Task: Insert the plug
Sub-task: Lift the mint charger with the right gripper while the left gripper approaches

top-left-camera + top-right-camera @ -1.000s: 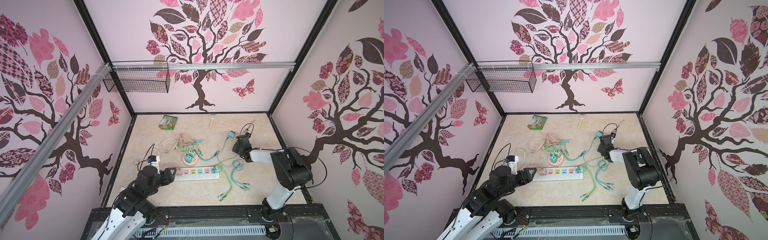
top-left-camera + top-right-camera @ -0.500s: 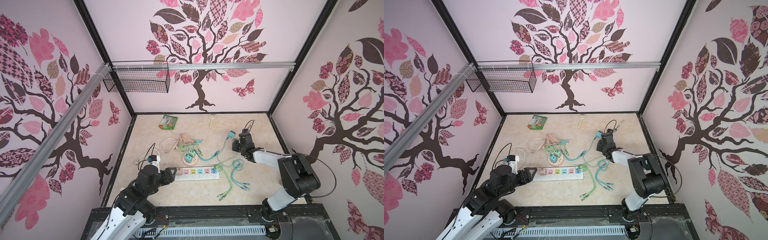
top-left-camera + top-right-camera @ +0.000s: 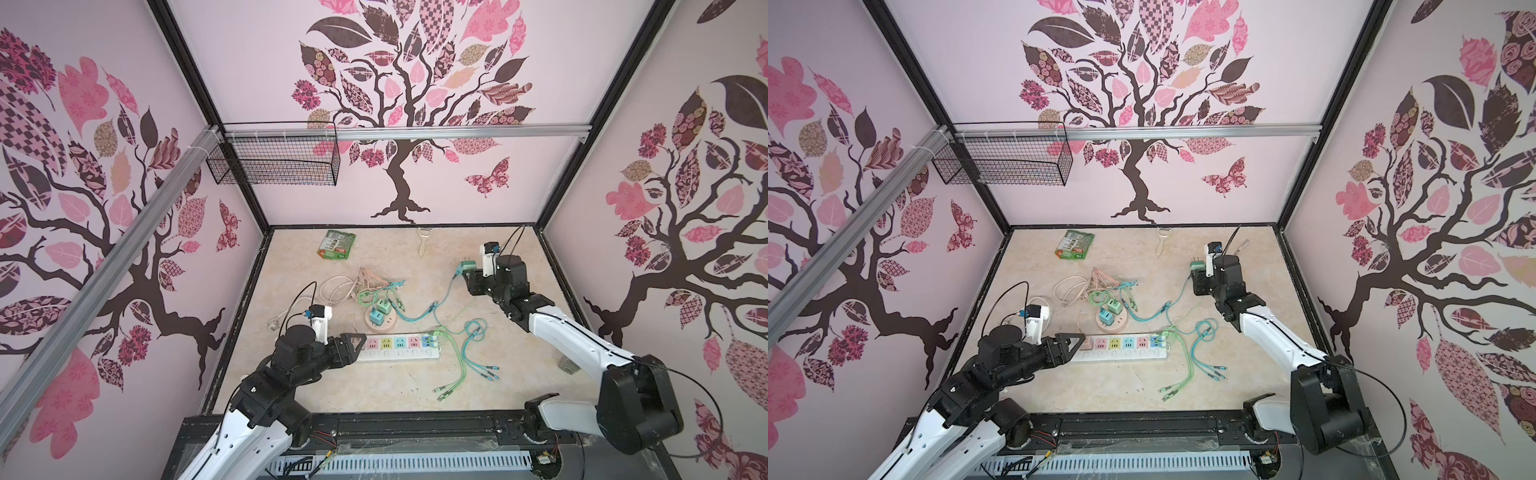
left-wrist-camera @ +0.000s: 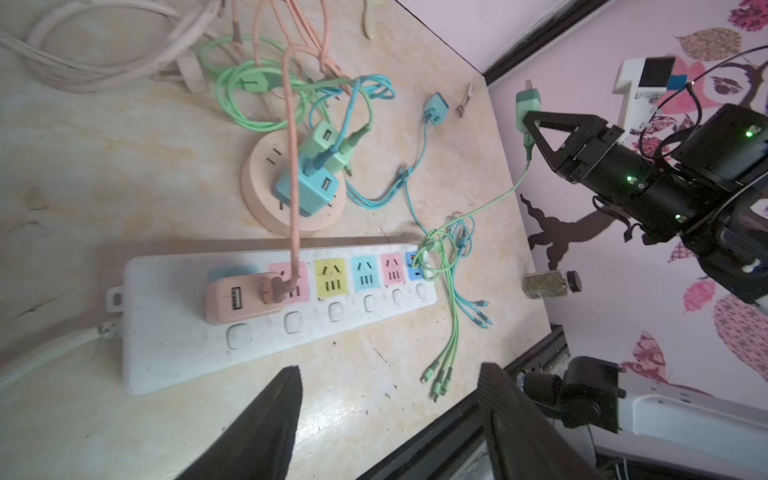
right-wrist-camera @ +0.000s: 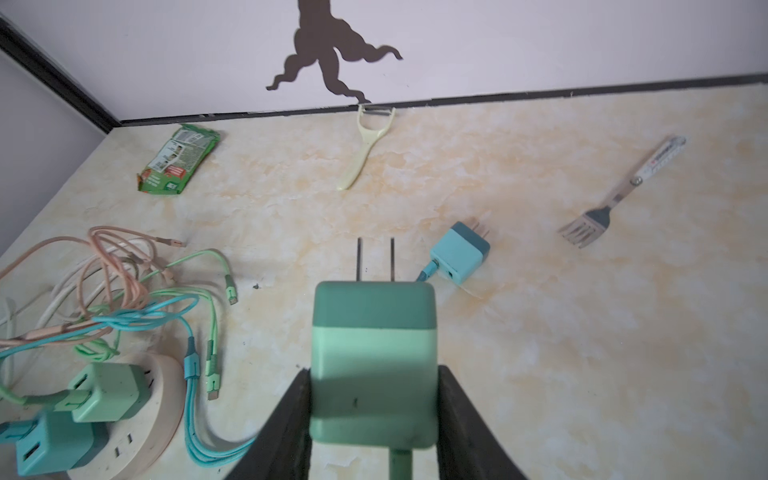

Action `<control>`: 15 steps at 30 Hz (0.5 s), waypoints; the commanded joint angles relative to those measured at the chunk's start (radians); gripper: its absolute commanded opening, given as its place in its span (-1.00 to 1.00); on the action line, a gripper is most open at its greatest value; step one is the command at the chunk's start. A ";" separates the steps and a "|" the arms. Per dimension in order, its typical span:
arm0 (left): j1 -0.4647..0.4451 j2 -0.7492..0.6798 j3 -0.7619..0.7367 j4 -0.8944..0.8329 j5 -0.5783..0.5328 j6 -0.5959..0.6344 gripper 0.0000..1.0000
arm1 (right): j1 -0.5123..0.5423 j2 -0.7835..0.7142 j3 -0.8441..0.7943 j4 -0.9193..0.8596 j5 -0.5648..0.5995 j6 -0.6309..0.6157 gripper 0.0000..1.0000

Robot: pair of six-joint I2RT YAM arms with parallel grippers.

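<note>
With my right pincer point(image 5: 374, 376) clamped on the green plug point(image 5: 374, 332), prongs jutting ahead, I should square them downward over a free power strip point(image 4: 174, 345) socket.

The plug point(image 5: 374, 332) in the black right claw point(image 5: 374, 372) is showing mint green with a darker teal cap. Just past the claw's tip a charger point(image 5: 459, 253) is glowing sky blue, and the table point(image 5: 582, 353) under it is wearing blotchy cream-and-yellow marbling.
</note>
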 commanded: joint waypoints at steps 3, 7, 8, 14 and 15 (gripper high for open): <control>-0.001 0.051 0.040 0.120 0.145 0.020 0.42 | 0.110 -0.141 -0.006 -0.027 -0.058 -0.132 -0.44; 0.000 0.096 0.049 0.166 0.200 0.017 0.43 | 0.146 -0.205 -0.010 -0.035 -0.163 -0.144 -0.44; 0.001 0.103 0.050 0.180 0.213 0.016 0.43 | 0.158 -0.218 -0.014 -0.036 -0.169 -0.150 -0.44; 0.000 0.149 0.061 0.297 0.310 -0.013 0.44 | 0.270 -0.250 -0.007 -0.087 -0.179 -0.223 -0.44; -0.001 0.163 0.070 0.309 0.326 -0.014 0.44 | 0.287 -0.252 -0.007 -0.089 -0.183 -0.230 -0.44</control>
